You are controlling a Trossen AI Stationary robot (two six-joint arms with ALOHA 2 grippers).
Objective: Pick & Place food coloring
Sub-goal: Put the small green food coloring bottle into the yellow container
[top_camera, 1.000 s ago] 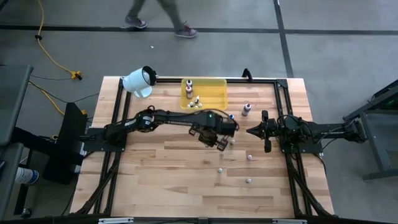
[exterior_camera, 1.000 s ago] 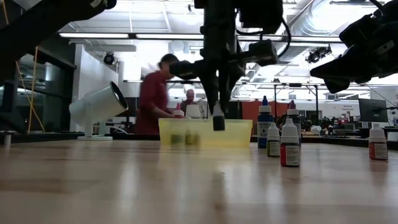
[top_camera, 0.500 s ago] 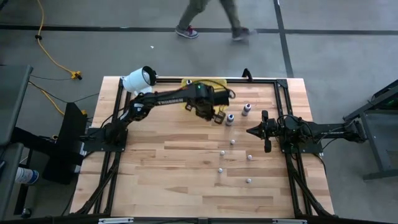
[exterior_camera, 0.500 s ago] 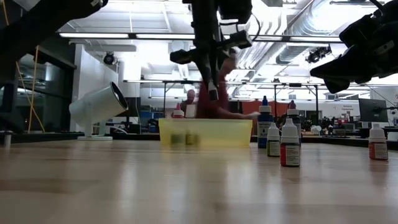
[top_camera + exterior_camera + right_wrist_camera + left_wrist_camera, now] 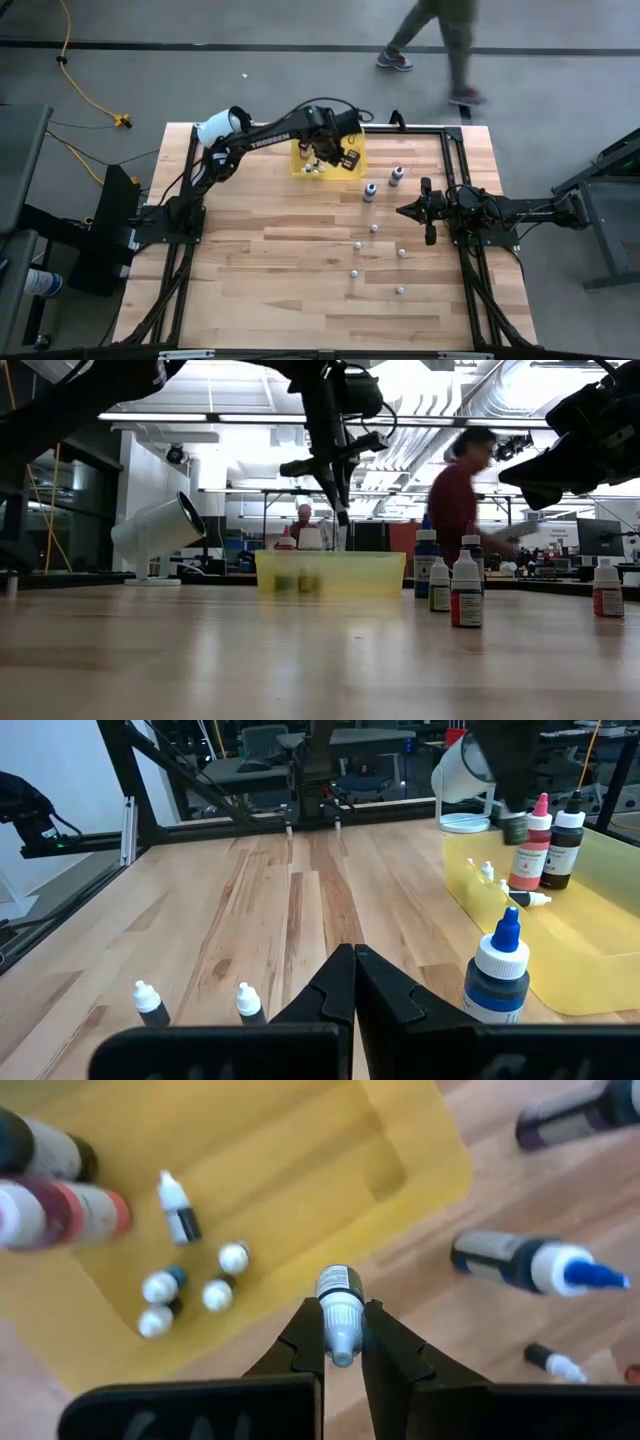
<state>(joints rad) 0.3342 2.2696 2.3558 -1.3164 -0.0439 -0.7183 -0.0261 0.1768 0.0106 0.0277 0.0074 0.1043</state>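
My left gripper [image 5: 346, 160] [image 5: 340, 1342] hangs over the translucent yellow tray [image 5: 352, 133] [image 5: 300, 1150], midway from left to right, shut on one small food coloring dropper bottle [image 5: 336, 1305]. Several more food coloring bottles lie or stand inside the tray [image 5: 190, 1275]. Others stand on the wood to its right and nearer: a blue-capped one [image 5: 369, 190] [image 5: 520, 1265], a purple one [image 5: 397, 176] and several tiny ones [image 5: 357, 244]. My right gripper [image 5: 405, 211] [image 5: 352, 965] rests shut and empty at the table's right. My left gripper pinches the little bottle's white top part [image 5: 340, 1332] between its two fingers [image 5: 302, 1342]. The fingers come from above, pointing steeply down. The bottle hangs below them, roughly upright, its darker body [image 5: 333, 1280] lowest, lifted clear above the tray's rim.
A white cylinder [image 5: 222, 128] [image 5: 155, 532] lies on its stand at the far left corner. A black frame [image 5: 455, 160] edges the table. Bare wood [image 5: 280, 270] spreads over the near half. A person [image 5: 440, 35] walks on the floor beyond the far edge.
My left gripper has carried the small bottle up and toward the table's far edge, from mid-table to above the tray, midway from left to right, tipping a little as it went and staying shut. The person behind the table has walked to the right.
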